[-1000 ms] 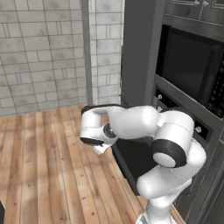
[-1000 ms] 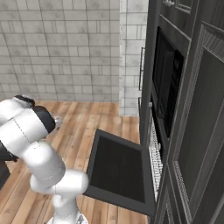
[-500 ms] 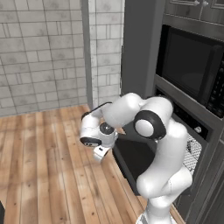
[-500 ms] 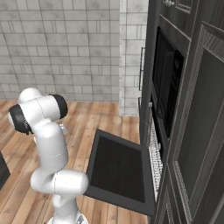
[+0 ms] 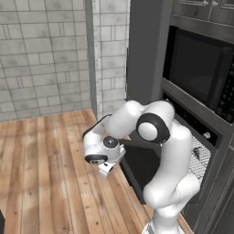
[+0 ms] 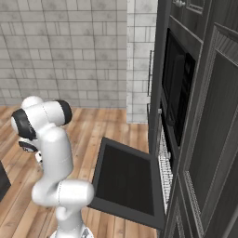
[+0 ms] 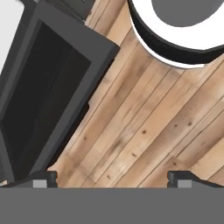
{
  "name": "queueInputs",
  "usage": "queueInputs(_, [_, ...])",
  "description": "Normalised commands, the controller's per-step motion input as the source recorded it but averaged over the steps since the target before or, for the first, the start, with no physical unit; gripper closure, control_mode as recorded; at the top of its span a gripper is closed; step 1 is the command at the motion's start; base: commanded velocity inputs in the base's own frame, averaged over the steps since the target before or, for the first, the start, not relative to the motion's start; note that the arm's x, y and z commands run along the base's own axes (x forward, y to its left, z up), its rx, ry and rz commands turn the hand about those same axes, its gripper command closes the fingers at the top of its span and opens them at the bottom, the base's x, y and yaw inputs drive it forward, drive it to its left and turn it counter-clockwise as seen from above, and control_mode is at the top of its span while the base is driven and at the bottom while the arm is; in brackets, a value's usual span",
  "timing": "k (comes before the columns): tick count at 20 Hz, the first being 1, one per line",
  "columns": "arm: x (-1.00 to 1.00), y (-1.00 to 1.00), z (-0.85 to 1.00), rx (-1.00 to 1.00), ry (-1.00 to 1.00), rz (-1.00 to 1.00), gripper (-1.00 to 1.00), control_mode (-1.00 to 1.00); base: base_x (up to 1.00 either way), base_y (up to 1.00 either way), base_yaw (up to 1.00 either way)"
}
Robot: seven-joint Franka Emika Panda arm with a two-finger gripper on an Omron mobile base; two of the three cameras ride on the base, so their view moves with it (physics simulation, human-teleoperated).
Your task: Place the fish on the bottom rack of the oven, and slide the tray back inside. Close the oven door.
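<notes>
The oven door hangs fully open, flat above the wooden floor. The bottom rack is inside the oven. The gripper hangs low beside the door's outer edge, pointing down at the planks, its jaws spread wide and holding nothing

warm wood plank floor runs to a grey brick wall. a pale tiled pillar stands beside tall dark cabinets holding a glossy black microwave.
</notes>
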Motion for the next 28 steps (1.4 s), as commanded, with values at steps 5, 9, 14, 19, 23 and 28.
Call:
queueInputs(5, [0.25,0.93,0.0,-0.65,0.19,-0.24,-1.0,-1.0,0.0,0.0,0.0])
queueInputs(9, [0.31,0.99,0.0,-0.65,0.19,-0.21,-1.0,-1.0,0.0,0.0,0.0])
queueInputs(14, [0.28,1.0,0.0,-0.6,0.19,-0.15,-1.0,-1.0,0.0,0.0,0.0])
queueInputs(19, [0.33,1.0,0.0,-0.59,0.18,-0.13,-1.0,-1.0,0.0,0.0,0.0])
queueInputs(23, [0.49,1.0,0.0,-0.58,0.14,-0.15,-1.0,-1.0,0.0,0.0,0.0])
queueInputs(28, [0.64,1.0,0.0,-0.58,0.04,-0.16,-1.0,-1.0,0.0,0.0,0.0])
